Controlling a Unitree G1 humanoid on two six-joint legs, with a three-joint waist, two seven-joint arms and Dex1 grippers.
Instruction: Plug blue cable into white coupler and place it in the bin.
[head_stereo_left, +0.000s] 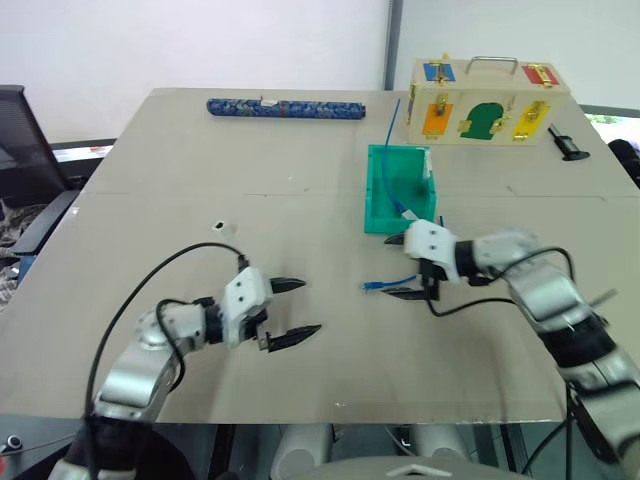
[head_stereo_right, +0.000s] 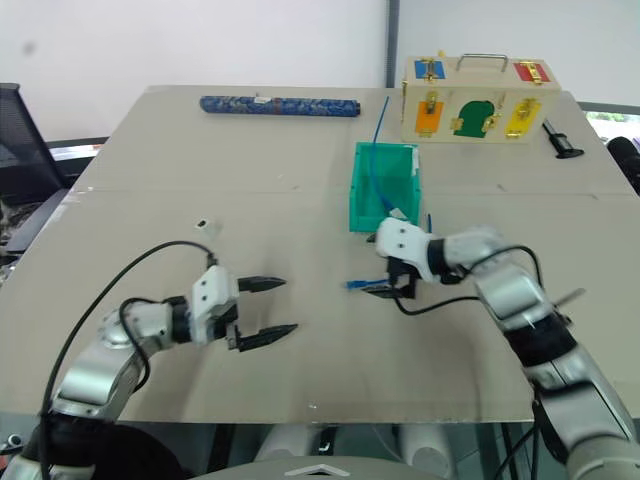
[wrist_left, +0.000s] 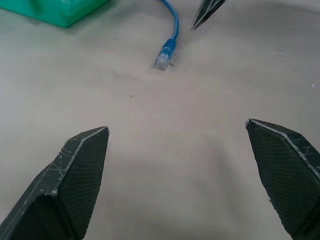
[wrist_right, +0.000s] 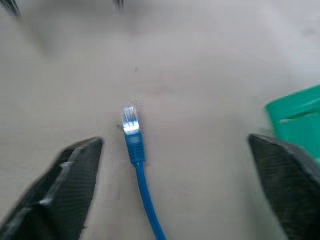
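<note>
The blue cable's clear plug (head_stereo_left: 374, 286) lies on the table, just in front of the bin (head_stereo_left: 376, 196). Its cord runs back under my right gripper (head_stereo_left: 402, 286) and ends just right of the teal tub; a separate blue cable lies in the tub and sticks up past the far rim. In the right wrist view the plug (wrist_right: 131, 122) lies flat between my open fingers (wrist_right: 75, 170), touched by neither. My left gripper (head_stereo_left: 311, 306) hovers open over bare table to the plug's left, pointing at it (wrist_left: 165, 52). The tiny white coupler (head_stereo_left: 220, 227) sits alone further back and left, beyond my left gripper.
A wooden box with coloured doors (head_stereo_left: 485, 105) stands at the back right, close behind the bin. A long dark-blue patterned tube (head_stereo_left: 286, 107) lies along the far edge. A small black tool (head_stereo_left: 567, 146) rests right of the box.
</note>
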